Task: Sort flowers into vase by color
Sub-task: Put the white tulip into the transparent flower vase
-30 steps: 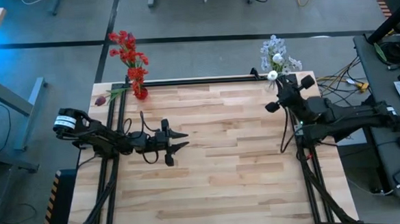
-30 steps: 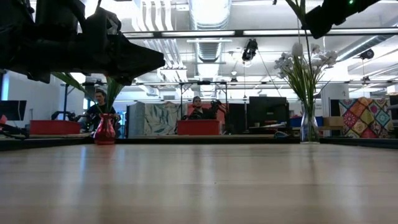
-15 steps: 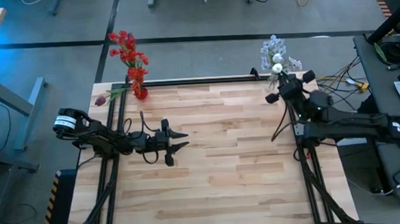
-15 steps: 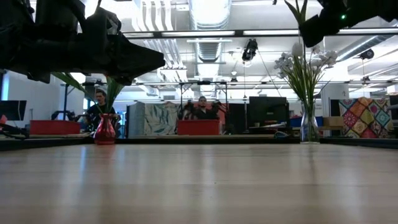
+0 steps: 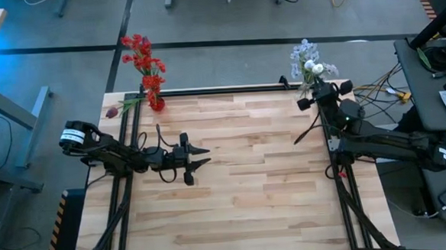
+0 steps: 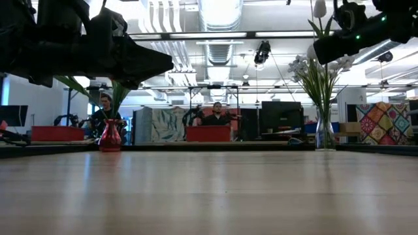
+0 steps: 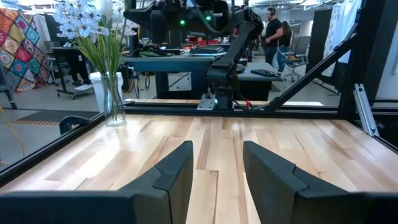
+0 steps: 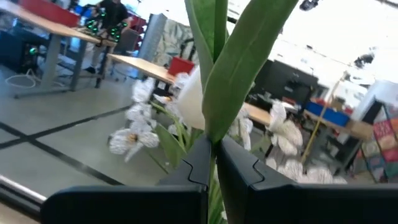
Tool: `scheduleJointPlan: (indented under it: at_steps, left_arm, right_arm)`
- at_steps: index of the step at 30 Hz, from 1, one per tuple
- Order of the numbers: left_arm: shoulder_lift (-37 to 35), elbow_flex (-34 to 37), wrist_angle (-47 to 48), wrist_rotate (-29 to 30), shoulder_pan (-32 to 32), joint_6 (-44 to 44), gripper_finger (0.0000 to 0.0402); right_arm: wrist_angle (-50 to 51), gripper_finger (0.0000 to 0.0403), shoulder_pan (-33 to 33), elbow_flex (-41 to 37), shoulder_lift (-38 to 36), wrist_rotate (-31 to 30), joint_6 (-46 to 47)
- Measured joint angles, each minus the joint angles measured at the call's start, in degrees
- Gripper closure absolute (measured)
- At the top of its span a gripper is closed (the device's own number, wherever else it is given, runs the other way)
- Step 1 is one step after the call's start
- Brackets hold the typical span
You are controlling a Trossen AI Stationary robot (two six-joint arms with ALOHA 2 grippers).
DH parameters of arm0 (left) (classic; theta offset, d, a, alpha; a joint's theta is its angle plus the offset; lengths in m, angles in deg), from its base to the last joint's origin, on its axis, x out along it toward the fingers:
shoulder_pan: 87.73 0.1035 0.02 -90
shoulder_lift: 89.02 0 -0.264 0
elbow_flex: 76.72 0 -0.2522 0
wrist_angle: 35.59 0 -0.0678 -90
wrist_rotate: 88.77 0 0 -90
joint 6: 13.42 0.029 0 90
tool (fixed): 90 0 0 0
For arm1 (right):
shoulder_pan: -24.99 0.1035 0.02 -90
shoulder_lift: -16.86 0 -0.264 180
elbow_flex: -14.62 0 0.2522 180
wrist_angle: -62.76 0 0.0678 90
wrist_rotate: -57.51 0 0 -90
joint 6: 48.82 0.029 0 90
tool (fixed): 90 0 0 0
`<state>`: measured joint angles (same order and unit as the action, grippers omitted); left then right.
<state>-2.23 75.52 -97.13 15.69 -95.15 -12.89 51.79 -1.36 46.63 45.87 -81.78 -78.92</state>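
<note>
My right gripper (image 5: 314, 97) is shut on a white tulip (image 5: 317, 69) near the table's far right corner, close beside the clear vase (image 6: 324, 134) of pale blue-white sprays (image 5: 303, 57). In the low view the tulip's head (image 6: 319, 8) stands above the gripper (image 6: 324, 49). A red vase (image 5: 157, 104) holding red flowers (image 5: 145, 62) stands at the far left edge. A maroon flower (image 5: 114, 111) lies beside that vase, just inside the table's left edge. My left gripper (image 5: 203, 157) hovers level and open over the table's left half, with nothing between its fingers. My right gripper pinches the tulip's green stem (image 8: 213, 154) between its two fingers, just below the leaves (image 8: 233, 68). The fingers lie across the stem. The white head (image 8: 191, 99) stands beyond the fingers and the lower stem (image 5: 304, 132) slants down below them, lifted clear of the table.
A black rail (image 5: 229, 90) runs along the table's far edge between the two vases. Bare wooden tabletop (image 5: 249, 185) fills the middle and near part. People sit at desks (image 6: 215, 124) in the room behind.
My right gripper has swung toward the table's far right corner and the clear vase, sinking and rolling as it went. It has stayed shut on the white tulip. The tulip's head has come in beside the pale sprays and its lower stem has swung along.
</note>
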Motion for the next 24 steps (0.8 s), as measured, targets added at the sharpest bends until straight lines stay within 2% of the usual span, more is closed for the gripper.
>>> scheduleJointPlan:
  at_steps: [12,17,24]
  left_arm:
    - [0.00,0.00,-0.05,0.00,0.01,0.01,0.0274]
    - [0.01,0.00,-0.05,0.00,0.01,-0.22,0.0274]
    - [0.00,0.00,-0.05,0.00,0.02,-0.37,0.0274]
  right_arm:
    - [0.48,0.0384,-4.48,0.14,1.52,-0.44,7.65]
    - [0.48,0.0337,-4.83,0.23,4.68,-3.27,10.03]
    - [0.57,0.0266,-4.83,0.25,7.52,-4.06,15.57]
